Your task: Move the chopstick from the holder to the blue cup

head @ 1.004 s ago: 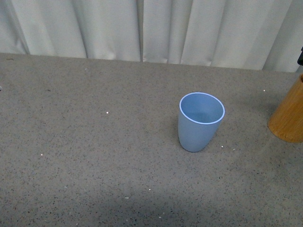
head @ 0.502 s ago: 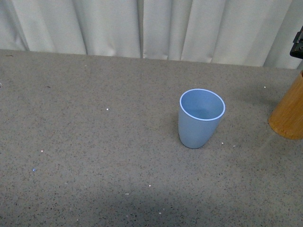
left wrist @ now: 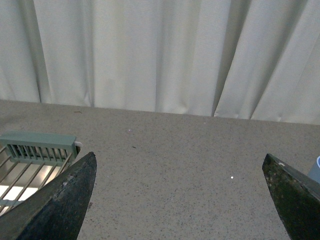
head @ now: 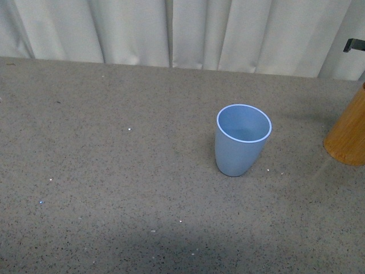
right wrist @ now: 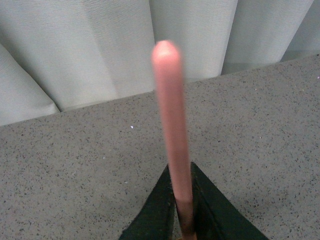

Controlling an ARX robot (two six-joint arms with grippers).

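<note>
Now right end effector (right wrist: 181,175), seemingly high over holder (head: 348,134), pinches chopstick (right wrist: 172,115); left end effector (left wrist: 179,162) spread wide.

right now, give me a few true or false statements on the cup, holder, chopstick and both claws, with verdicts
1. The blue cup stands upright and empty. True.
2. The right claw is open and holds nothing. False: it is shut on the chopstick.
3. The left claw is open, with nothing between its fingers. True.
4. In the front view the holder stands left of the blue cup. False: it stands to the cup's right, at the picture's edge.
</note>
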